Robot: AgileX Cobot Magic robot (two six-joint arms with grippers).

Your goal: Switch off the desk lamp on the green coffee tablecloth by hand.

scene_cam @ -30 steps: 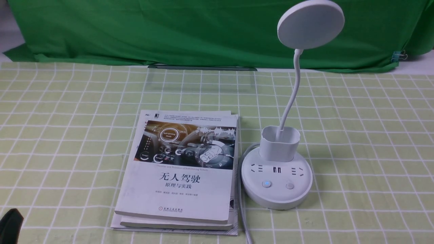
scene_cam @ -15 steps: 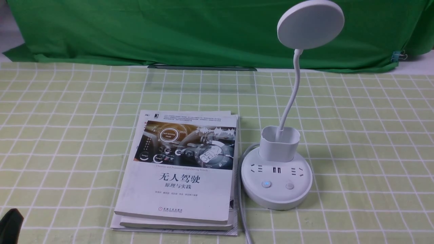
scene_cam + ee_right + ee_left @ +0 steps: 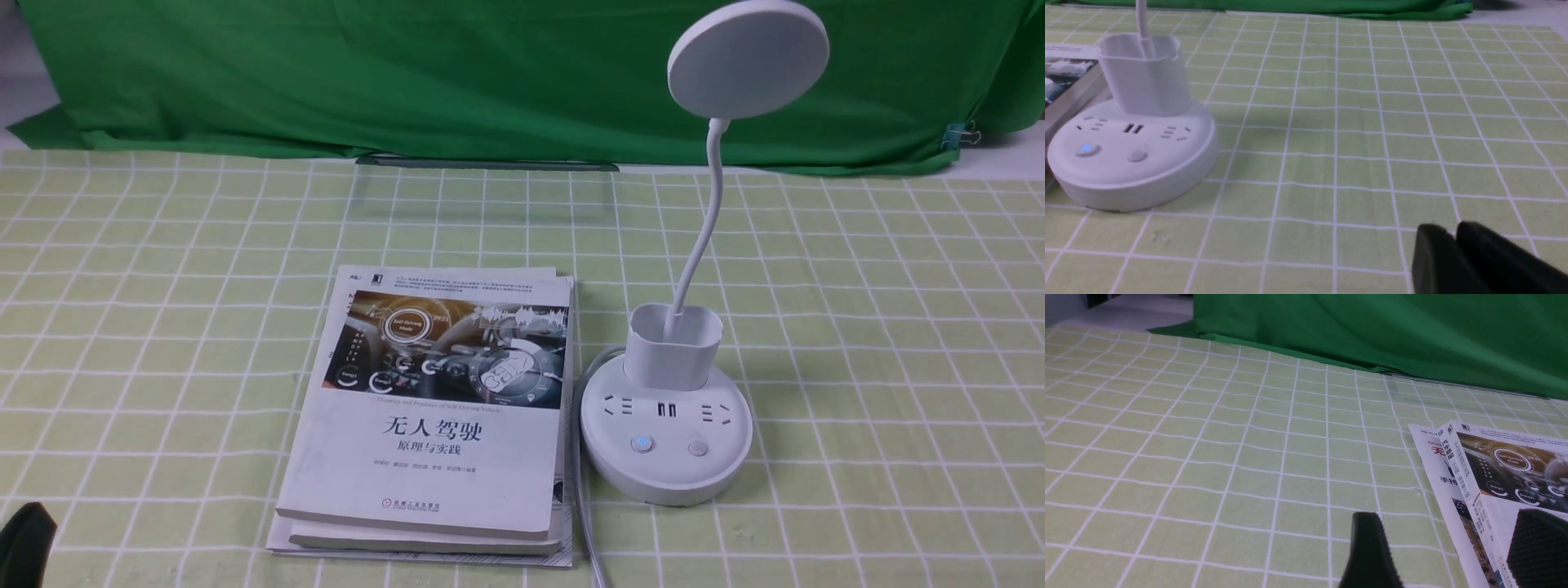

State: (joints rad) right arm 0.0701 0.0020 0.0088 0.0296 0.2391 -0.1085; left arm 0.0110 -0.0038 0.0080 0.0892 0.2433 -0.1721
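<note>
Two black grippers idle | left gripper (image 3: 1443,551) fingers apart, empty, beside the white-covered stacked books (image 3: 433,408) | right gripper (image 3: 1457,257) fingers slightly apart, empty | white disc-headed desk lamp (image 3: 665,425) stands on the pale yellow-green gridded tablecloth (image 3: 898,327), well apart from the right gripper, which looks nearer | blue-lit button (image 3: 1086,149) faces the robot, unpressed.

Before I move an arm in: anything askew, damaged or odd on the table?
Nothing stands out. The desk lamp stands upright on the green coffee tablecloth, one base button glowing blue. The books beside it lie stacked, slightly offset. Neither pincer touches anything.
</note>
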